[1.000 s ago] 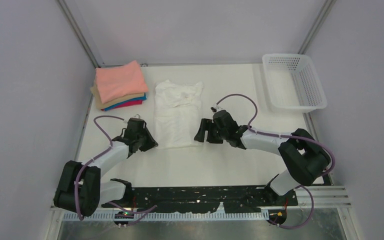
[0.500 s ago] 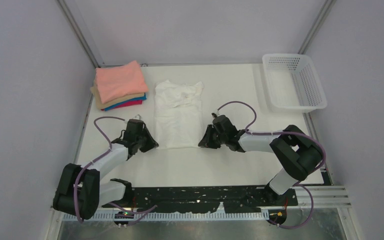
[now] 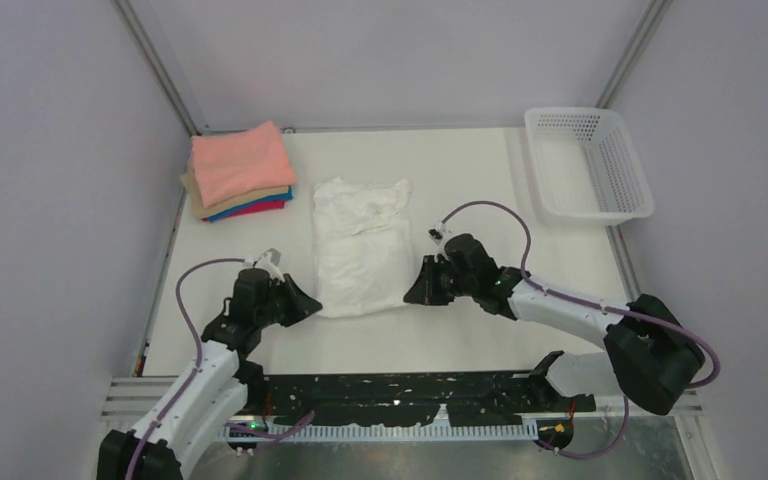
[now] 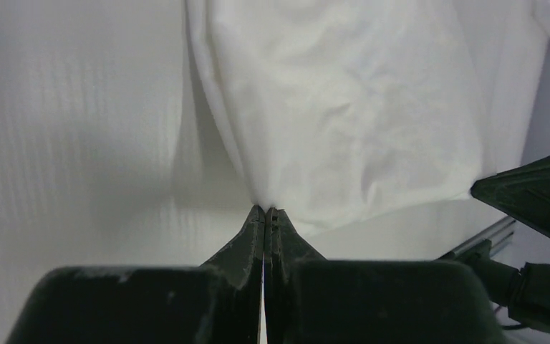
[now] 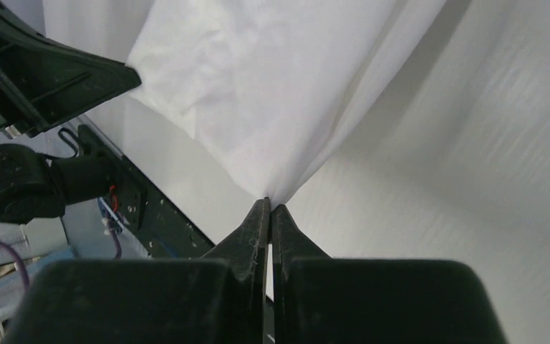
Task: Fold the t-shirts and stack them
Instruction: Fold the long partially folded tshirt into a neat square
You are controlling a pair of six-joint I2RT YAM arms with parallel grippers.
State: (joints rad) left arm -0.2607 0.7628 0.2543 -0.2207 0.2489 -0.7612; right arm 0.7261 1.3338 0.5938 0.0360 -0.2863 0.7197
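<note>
White tee (image 3: 362, 250) btw folded stack (image 3: 240, 168) & basket (image 3: 570, 112)

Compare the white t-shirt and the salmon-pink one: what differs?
The white t-shirt lies alone as a long strip; the salmon-pink t-shirt is a compact fold topping the stack. The left gripper and right gripper pinch only the white one's near corners. Both show no print.

Table (image 3: 460, 170): white tee (image 3: 360, 240), maybe four stacked tees (image 3: 240, 165), basket (image 3: 622, 165).
</note>
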